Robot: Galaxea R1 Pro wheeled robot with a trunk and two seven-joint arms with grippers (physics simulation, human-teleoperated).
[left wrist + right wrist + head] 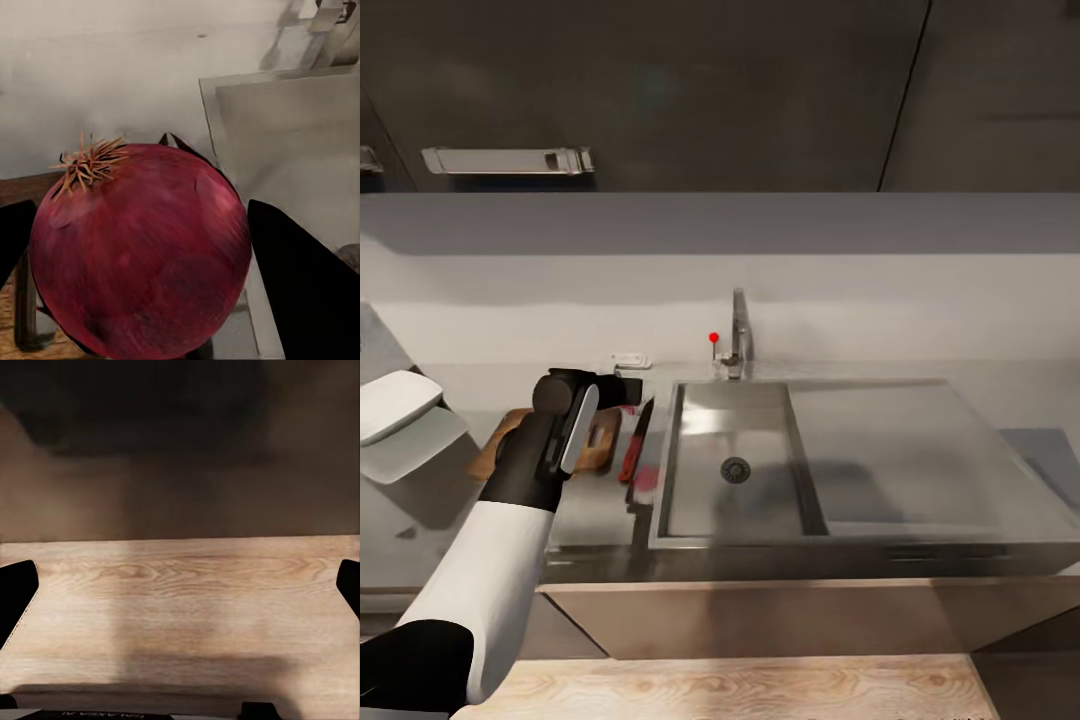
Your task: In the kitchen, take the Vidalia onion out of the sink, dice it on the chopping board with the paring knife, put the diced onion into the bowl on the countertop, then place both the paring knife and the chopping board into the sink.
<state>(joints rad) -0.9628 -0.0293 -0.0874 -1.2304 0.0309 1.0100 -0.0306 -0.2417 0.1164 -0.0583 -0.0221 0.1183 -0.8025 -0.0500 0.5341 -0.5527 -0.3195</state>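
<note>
A large dark red Vidalia onion (142,255) with a dry root tuft sits between the two black fingers of my left gripper (150,262), which is shut on it. In the head view the left gripper (622,390) hovers over the brown chopping board (598,447), just left of the sink (735,505). The paring knife (633,446), red handle towards me, lies on the countertop (595,520) between board and sink basin. The white bowl (395,405) stands at the far left. My right gripper (180,585) is open over a wooden floor.
A chrome faucet (739,335) with a red knob (713,337) rises behind the basin. The flat drainboard (900,450) extends to the right. Dark wall cabinets (660,90) hang above the backsplash. A small white object (631,360) lies by the wall.
</note>
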